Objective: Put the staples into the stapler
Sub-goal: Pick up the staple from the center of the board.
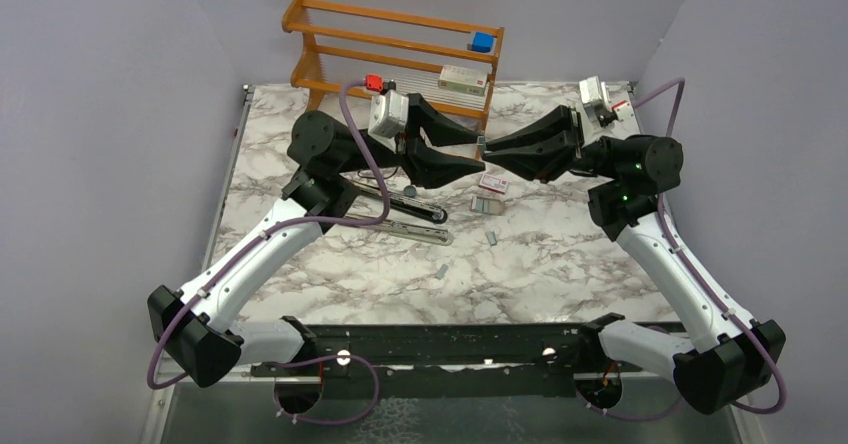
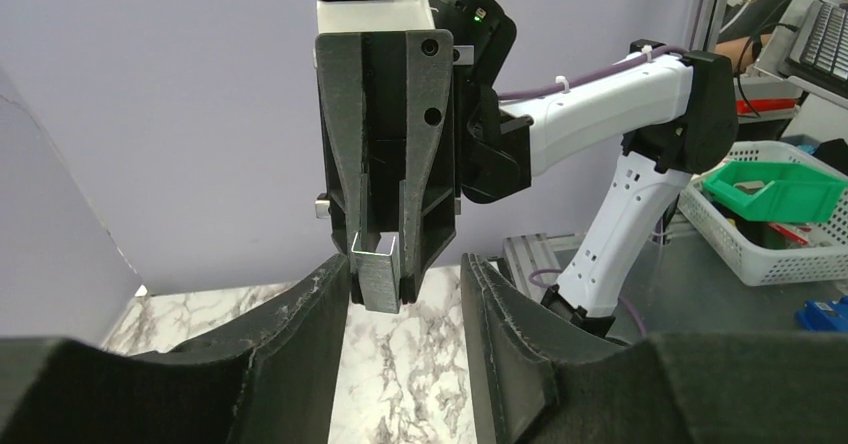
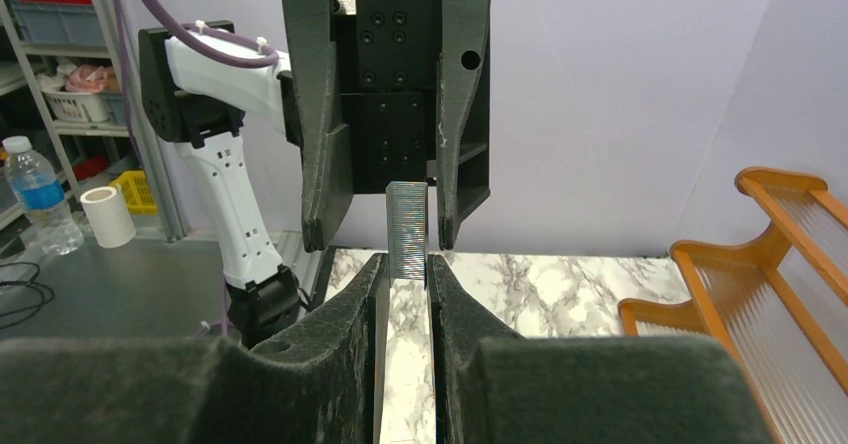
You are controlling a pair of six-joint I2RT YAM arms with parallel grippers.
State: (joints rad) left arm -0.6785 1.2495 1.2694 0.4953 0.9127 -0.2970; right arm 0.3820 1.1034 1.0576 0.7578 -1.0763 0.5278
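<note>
My right gripper (image 1: 488, 149) (image 3: 406, 262) is shut on a strip of staples (image 3: 407, 229), a short silvery-grey strip that sticks out past its fingertips. It holds the strip in mid-air above the table. My left gripper (image 1: 474, 150) (image 2: 405, 264) faces it tip to tip, open, its fingers either side of the strip (image 2: 378, 276) without clamping it. The strip is nearer one finger. The stapler (image 1: 405, 214) lies opened on the marble table (image 1: 560, 264) below the left arm, its black bar and silver channel spread apart. Both grippers are above and to its right.
A small red-and-white box (image 1: 493, 183) lies under the grippers, with loose staple strips by it (image 1: 487, 204), in front of it (image 1: 491, 235) and nearer the arms (image 1: 441, 270). A wooden rack (image 1: 400, 49) stands at the back with a blue block (image 1: 482, 41) and a box (image 1: 462, 79).
</note>
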